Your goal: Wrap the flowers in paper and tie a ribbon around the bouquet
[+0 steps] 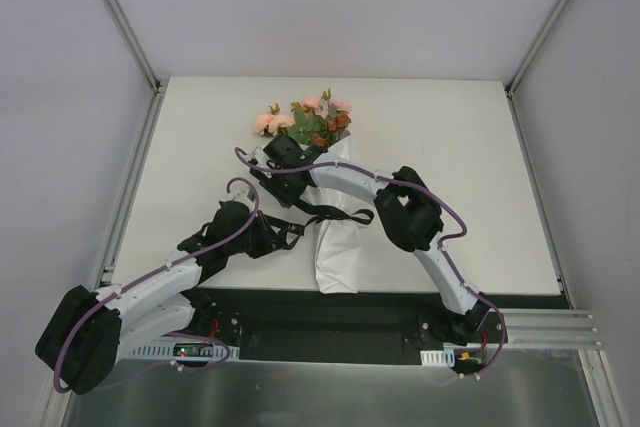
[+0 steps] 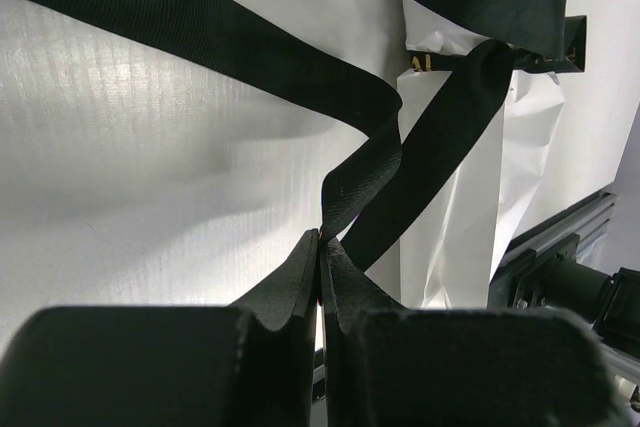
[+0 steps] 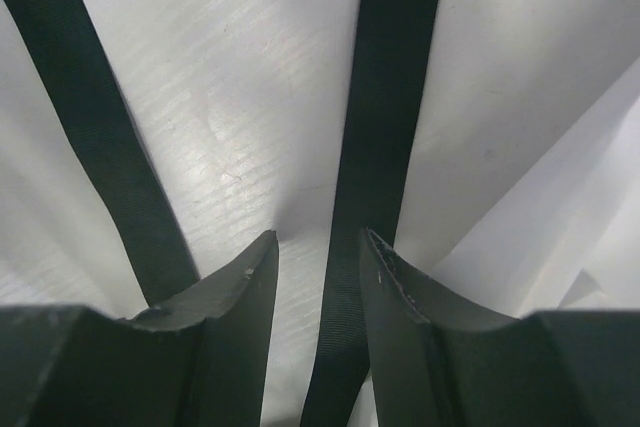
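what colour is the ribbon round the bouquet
The ribbon is black, with a bit of gold lettering; it shows best in the left wrist view.

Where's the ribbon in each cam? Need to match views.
Top: ribbon crosses the paper, centre frame.
Left wrist: ribbon runs from upper left down into the shut left gripper.
Right wrist: ribbon passes between fingers of the open right gripper; another strand at left.
Shared landmark: that white paper under it.
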You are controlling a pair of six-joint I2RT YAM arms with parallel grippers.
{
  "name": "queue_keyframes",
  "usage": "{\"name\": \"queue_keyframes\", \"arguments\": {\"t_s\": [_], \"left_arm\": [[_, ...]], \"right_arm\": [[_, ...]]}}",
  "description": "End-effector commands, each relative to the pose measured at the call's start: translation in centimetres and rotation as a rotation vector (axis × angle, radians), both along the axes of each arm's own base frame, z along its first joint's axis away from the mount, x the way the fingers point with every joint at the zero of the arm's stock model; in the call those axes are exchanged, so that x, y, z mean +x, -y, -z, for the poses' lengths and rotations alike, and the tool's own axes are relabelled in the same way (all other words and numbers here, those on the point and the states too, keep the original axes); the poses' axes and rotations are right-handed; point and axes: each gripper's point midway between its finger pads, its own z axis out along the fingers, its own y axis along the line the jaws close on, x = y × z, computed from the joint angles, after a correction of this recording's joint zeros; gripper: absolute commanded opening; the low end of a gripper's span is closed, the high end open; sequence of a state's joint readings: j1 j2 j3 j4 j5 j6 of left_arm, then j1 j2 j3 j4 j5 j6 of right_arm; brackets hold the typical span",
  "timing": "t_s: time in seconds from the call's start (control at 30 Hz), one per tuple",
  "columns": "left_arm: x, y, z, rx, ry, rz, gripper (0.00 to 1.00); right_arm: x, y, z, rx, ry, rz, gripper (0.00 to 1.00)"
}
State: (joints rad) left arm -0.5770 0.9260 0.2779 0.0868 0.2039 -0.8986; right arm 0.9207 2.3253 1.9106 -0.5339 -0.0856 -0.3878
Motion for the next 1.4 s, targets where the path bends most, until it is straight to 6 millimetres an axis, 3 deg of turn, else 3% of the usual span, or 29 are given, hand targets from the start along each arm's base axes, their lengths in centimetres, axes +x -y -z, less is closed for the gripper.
{"name": "queue_keyframes", "arguments": {"t_s": [0.0,0.1,0.23,0.4,0.6,0.87,0.97,1.1,1.17,1.2,1.27,1.37], "left_arm": [[0.0,0.2,0.3,-0.002,0.008,0.007,0.00],[0.1,0.3,0.2,-0.001,0.009,0.011,0.00],[0.0,0.4,0.4,-0.001,0.002,0.015,0.00],[0.0,0.4,0.3,-0.005,0.006,0.021,0.00],[0.2,0.4,0.0,-0.005,0.016,0.019,0.00],[0.1,0.5,0.0,-0.009,0.017,0.023,0.00],[0.2,0.5,-0.1,-0.009,0.023,0.023,0.00],[0.2,0.5,0.0,-0.007,0.021,0.024,0.00],[0.2,0.5,0.0,-0.005,0.019,0.023,0.00],[0.2,0.5,0.1,-0.003,0.018,0.023,0.00],[0.2,0.4,0.2,0.000,0.016,0.021,0.00],[0.3,0.3,0.2,0.008,0.026,0.021,0.00]], "right_arm": [[0.8,-0.9,-4.5,0.057,0.064,-0.023,0.41],[1.1,-1.3,-6.2,0.095,0.089,-0.033,0.44],[2.4,-1.3,-6.3,0.101,0.104,-0.014,0.47],[3.3,-0.7,-3.5,0.042,0.073,-0.003,0.47],[2.1,-0.4,0.0,-0.014,0.018,-0.046,0.47],[0.9,-1.0,1.6,-0.055,0.012,-0.089,0.47],[0.8,-0.8,2.3,-0.079,-0.006,-0.086,0.42],[0.7,-0.5,2.5,-0.086,-0.012,-0.081,0.20],[0.9,-0.8,2.0,-0.070,-0.012,-0.073,0.11],[0.9,-1.2,1.0,-0.032,-0.024,-0.070,0.01],[1.0,-1.9,-0.9,0.033,-0.040,-0.064,0.00],[0.7,-2.9,-5.5,0.191,-0.092,-0.062,0.00]]}}
